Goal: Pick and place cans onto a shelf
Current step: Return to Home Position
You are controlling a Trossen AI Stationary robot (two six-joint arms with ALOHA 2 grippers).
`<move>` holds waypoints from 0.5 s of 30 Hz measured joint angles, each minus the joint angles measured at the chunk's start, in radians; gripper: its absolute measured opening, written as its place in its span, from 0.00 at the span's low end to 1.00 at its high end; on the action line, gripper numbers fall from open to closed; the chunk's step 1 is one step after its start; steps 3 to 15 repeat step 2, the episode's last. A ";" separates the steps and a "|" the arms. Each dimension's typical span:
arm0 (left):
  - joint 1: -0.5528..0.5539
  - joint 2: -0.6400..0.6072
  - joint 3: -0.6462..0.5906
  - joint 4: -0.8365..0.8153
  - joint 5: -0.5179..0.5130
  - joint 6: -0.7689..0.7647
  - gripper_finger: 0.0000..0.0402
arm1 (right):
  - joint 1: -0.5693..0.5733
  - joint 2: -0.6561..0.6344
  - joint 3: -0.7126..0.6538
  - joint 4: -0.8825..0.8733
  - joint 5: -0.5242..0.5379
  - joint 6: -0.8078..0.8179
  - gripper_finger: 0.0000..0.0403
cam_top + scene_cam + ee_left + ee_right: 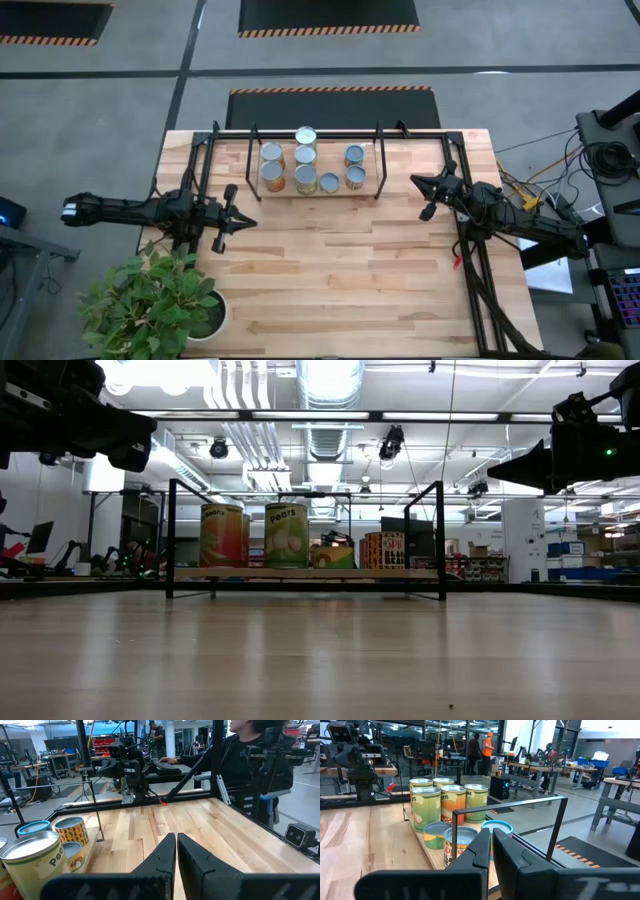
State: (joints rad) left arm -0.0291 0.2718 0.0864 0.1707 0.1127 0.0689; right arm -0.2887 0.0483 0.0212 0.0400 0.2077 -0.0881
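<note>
**Shelf full, both my claws empty**

My left claw point(240, 218) hangs over the table point(340, 280) near the plant point(150, 300), fingers pinched almost together, holding nothing. The shelf point(331, 160) lies along the far edge, its long axis left to right. Eight cans point(306, 178) stand upright on it, tops up. I see none elsewhere, so I judge the placing finished. My right claw point(422, 186), equally narrow and empty, hovers just right of the shelf.

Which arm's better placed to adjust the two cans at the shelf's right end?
Probably right: right gripper sits nearer those cans; left gripper waits beside the shelf at its other end.
</note>
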 joint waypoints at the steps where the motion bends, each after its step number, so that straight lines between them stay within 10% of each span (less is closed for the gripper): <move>1: 0.000 0.000 0.000 0.000 0.000 0.000 0.00 | 0.000 0.000 0.000 0.000 0.000 0.001 0.02; 15: 0.000 0.000 0.000 0.000 0.000 0.000 0.00 | 0.000 0.000 0.000 0.000 0.000 0.002 0.02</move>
